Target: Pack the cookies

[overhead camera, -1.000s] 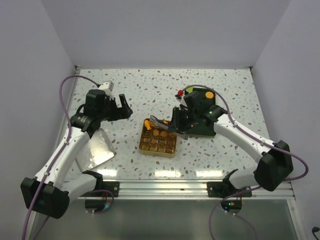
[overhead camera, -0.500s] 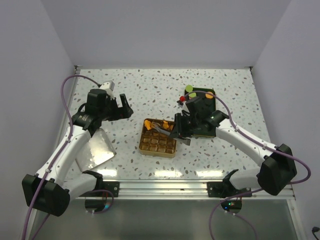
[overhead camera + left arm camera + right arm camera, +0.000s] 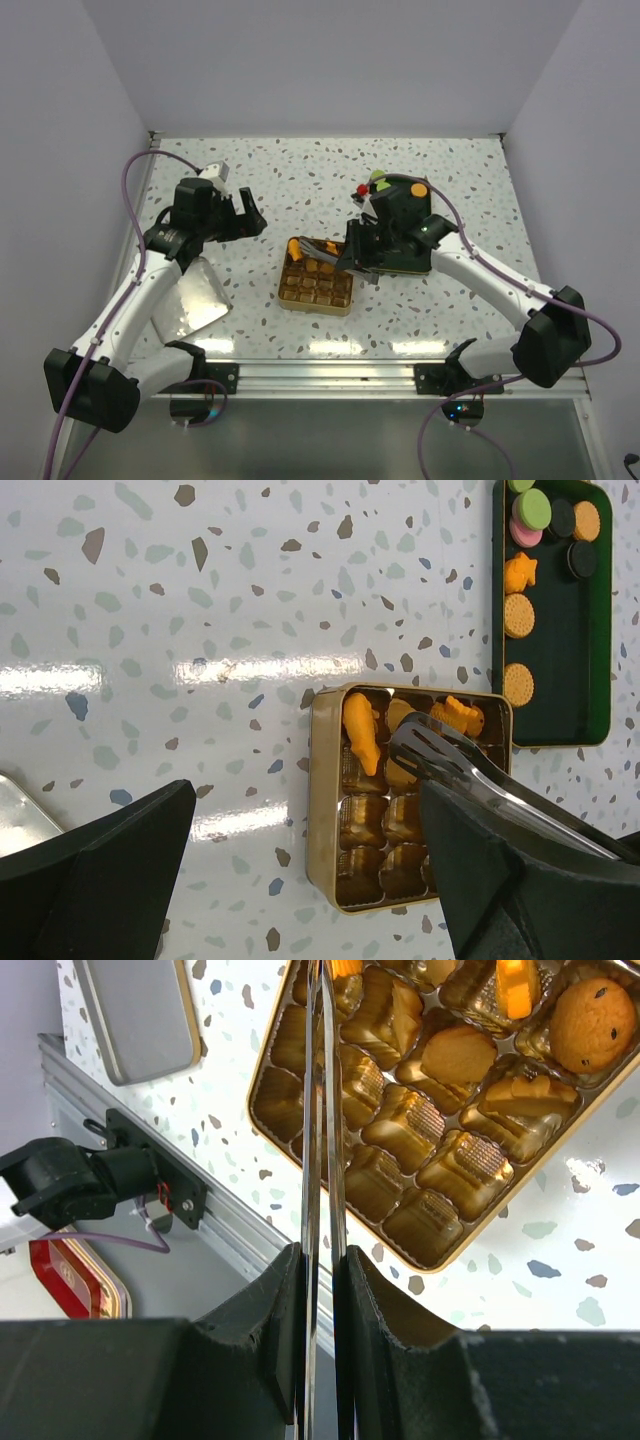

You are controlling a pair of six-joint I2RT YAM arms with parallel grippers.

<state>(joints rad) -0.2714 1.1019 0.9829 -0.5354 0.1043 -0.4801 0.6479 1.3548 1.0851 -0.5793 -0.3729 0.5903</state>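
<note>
A gold compartment box (image 3: 284, 291) lies mid-table with a few orange-tan cookies (image 3: 360, 730) in its far cells. More cookies (image 3: 518, 615) lie on a dark green tray (image 3: 560, 680) to its right. My right gripper (image 3: 358, 250) is shut on a pair of metal tongs (image 3: 318, 256). Their blades (image 3: 322, 1110) are pressed close and reach over the box's far rows (image 3: 450, 760). No cookie shows between the tips. My left gripper (image 3: 245, 222) hangs open left of the box, nothing between its fingers.
A silver lid (image 3: 200, 295) lies at the near left by the left arm. The right arm covers much of the green tray (image 3: 405, 264). Green (image 3: 532, 508), pink and dark round biscuits sit at that tray's far end. White walls enclose the table.
My right gripper and the tongs shifted slightly over the box, first toward the near right, then back left. The left arm stayed still and open.
</note>
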